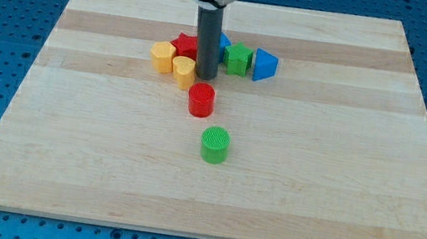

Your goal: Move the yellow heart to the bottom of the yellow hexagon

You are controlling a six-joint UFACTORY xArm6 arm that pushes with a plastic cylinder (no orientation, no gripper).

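The yellow heart (183, 70) lies near the board's upper middle, touching the right side of the yellow hexagon (163, 55). The rod comes down from the view's top, and my tip (204, 77) rests on the board just right of the heart, touching or nearly touching it. A red star (184, 46) sits just above the heart, behind the hexagon's right edge.
A red cylinder (201, 100) stands just below my tip. A green cylinder (215, 145) stands further down. A green block (239, 58) and a blue triangle (264, 65) sit right of the rod, with another blue block (223, 46) partly hidden behind it. All rest on a wooden board (340, 181).
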